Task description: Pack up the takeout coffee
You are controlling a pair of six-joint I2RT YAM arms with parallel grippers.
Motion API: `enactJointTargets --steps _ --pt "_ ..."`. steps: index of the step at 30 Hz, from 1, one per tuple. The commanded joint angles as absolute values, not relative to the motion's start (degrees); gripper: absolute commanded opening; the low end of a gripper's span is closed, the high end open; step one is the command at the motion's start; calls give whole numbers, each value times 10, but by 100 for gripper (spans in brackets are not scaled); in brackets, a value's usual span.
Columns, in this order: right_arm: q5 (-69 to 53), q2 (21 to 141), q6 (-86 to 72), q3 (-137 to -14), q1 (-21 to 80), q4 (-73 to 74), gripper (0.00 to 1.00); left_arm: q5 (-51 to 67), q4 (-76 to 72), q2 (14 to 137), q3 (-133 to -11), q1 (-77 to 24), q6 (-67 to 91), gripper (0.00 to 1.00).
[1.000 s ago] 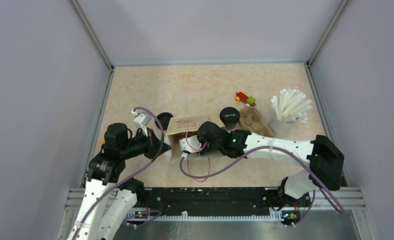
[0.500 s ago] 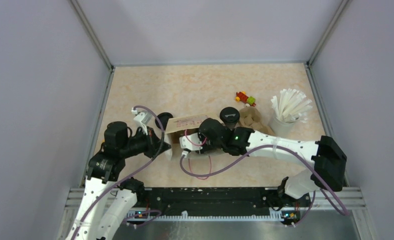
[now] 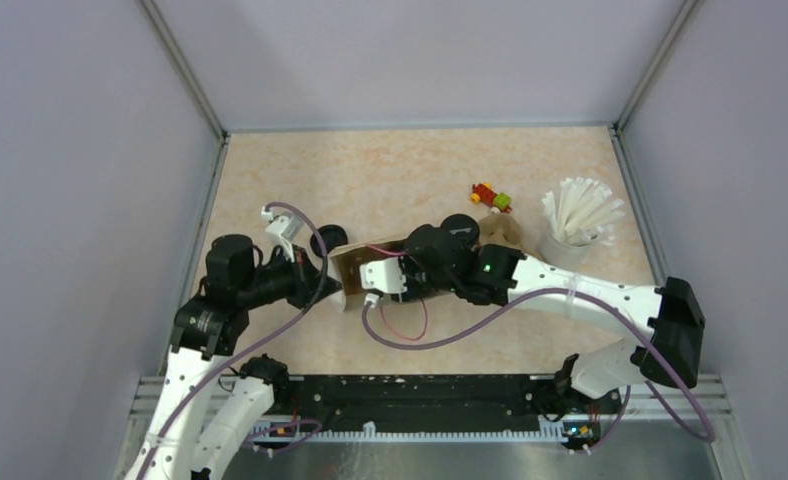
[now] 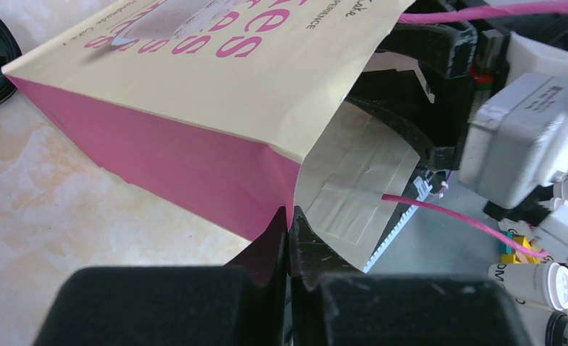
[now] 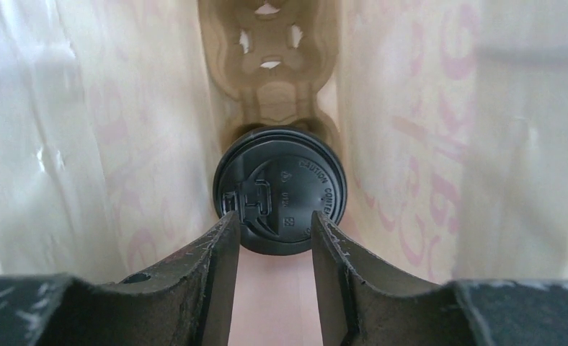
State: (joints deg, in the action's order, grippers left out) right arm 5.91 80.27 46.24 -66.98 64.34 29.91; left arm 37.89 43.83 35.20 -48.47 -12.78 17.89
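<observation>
Left fingers (image 4: 288, 229): pinched shut on the mouth edge of the paper bag (image 4: 216, 79).
Right fingers (image 5: 272, 223): inside the bag, partly parted, gripping nothing.
Lidded cup (image 5: 288, 173): in the bag, at the near end of the pulp carrier (image 5: 270, 86), just beyond the right fingers.
Bag position: upright, middle of the bench (image 3: 370, 170).

Tabletop (image 3: 410, 170) – beige marbled surface, walls on three sides. What I've got lying directly on it, top cam, L to R: a black round lid (image 3: 325, 241) (can't tell if there's a cup under it), just beside the paper bag (image 3: 355, 255), which stands upright, cream w/ pink print. Past the bag's R end – a black lidded cup (image 3: 460, 224) next to a brown pulp piece (image 3: 505, 228), both partly hidden. Behind those, a small red/yellow/green toy (image 3: 490, 194). Far R: pale cup of white straws (image 3: 575, 235).
</observation>
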Motion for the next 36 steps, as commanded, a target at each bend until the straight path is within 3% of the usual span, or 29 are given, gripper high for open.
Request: enactJointTargets --steps 1,21,36 --pt "39 778 442 -725 643 315 41 381 428 361 -518 -126 186 3" --pt "24 734 440 -800 632 359 46 403 451 385 -555 -126 277 3" --pt "-20 685 297 -821 633 302 51 358 493 417 -589 -126 294 7"
